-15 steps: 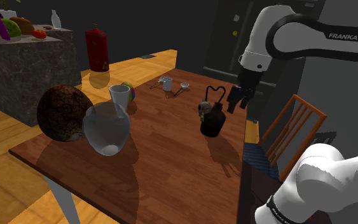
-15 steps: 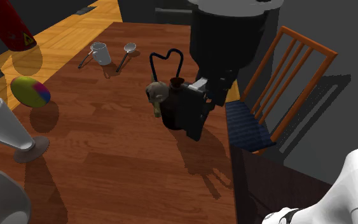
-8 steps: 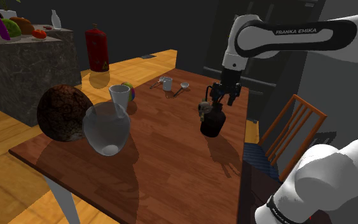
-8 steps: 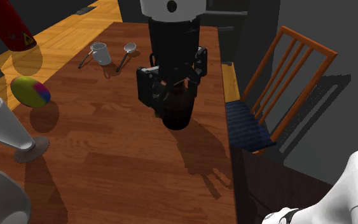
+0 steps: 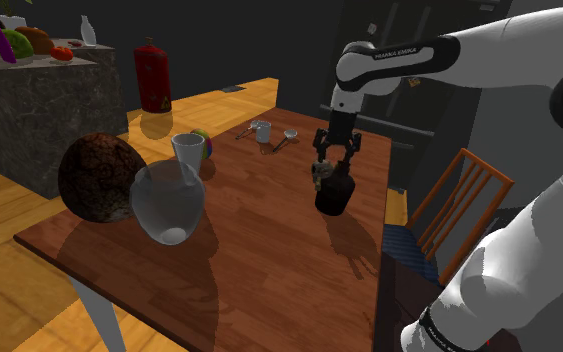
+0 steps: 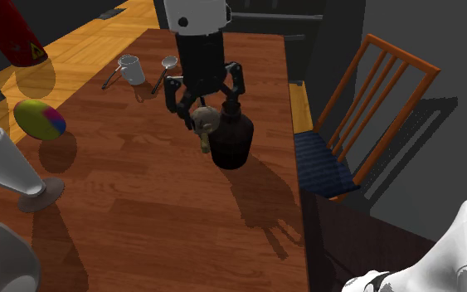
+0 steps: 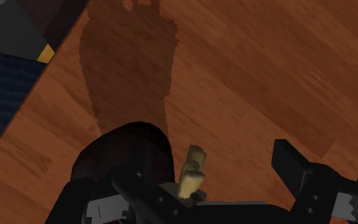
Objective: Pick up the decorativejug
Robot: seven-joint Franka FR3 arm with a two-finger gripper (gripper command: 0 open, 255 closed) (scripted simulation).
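Second exterior view has the gripper (image 6: pixel 206 101) hanging right over the dark jug (image 6: pixel 232 143), fingers (image 6: pixel 174 95) spread wide and nothing pinched yet. A second ago it was off toward the chair (image 6: pixel 372 91) side. It's swung in above the neck since, so I'd say the approach is about done and closing comes next. The jug stands upright on the worktop (image 6: pixel 140 216), near the edge by the chair, with its top between the fingers, nearer one of them, and untouched as far as I can tell.

I see a white arm (image 5: pixel 514 55) with rounded links and dark joint bands; the band nearest the hand (image 5: pixel 336 158) carries light FRANKA EMIKA lettering (image 5: pixel 396 52). The hand is all black, two-fingered.
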